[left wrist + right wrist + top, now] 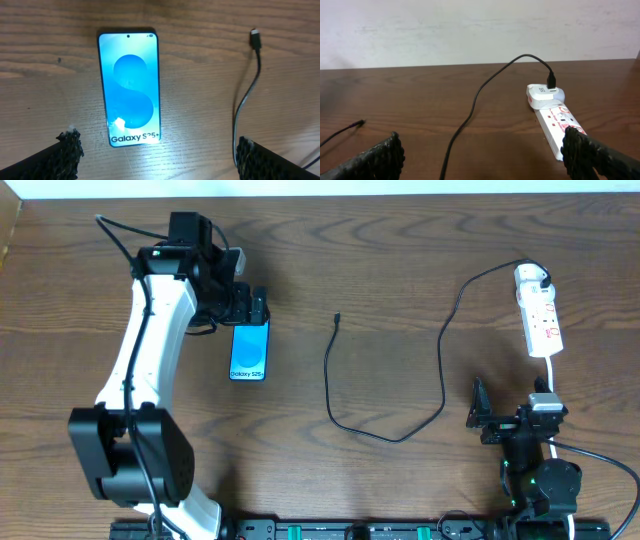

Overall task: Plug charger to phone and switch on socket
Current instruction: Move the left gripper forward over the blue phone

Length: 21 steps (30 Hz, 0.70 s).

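The phone (249, 350) lies flat on the wooden table, its blue screen up; it also shows in the left wrist view (130, 90). My left gripper (240, 308) hovers open just beyond the phone's far end, its fingers (162, 160) wide apart and empty. The charger's black cable (385, 437) loops across the table, and its plug tip (338, 317) lies loose to the right of the phone (255, 39). Its white adapter (530, 277) sits in the socket strip (543, 325). My right gripper (510, 408) is open and empty, near the strip's near end (557, 125).
The strip's white cord (551, 370) runs toward the right arm's base. The cable (470, 110) crosses the table in front of my right gripper (482, 157). A pale wall stands behind the table's far edge.
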### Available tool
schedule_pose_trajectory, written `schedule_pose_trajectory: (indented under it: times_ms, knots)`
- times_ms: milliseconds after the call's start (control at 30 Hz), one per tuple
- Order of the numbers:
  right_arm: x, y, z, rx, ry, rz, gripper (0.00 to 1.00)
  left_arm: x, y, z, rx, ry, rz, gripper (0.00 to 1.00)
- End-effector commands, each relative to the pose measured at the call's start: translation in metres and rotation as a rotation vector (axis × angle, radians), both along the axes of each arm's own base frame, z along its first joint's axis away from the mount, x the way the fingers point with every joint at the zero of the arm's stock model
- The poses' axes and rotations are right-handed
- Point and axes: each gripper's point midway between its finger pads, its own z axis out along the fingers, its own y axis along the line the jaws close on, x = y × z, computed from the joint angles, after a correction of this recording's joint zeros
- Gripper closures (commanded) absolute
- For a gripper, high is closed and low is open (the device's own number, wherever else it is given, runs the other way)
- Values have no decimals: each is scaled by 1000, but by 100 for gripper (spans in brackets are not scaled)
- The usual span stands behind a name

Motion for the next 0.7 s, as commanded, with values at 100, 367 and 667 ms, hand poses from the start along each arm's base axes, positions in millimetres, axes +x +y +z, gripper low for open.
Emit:
schedule_pose_trajectory:
  times_ms: [100,367,667]
  knots:
    - [0,0,0,-5,-2,0,1,9,7,-34,46,66,-9,1]
    - [0,0,0,-5,-2,0,1,8,11,-82,70,182,-1,1]
    - [0,0,0,-5,-2,0,1,6,13,-111,82,237,2,1]
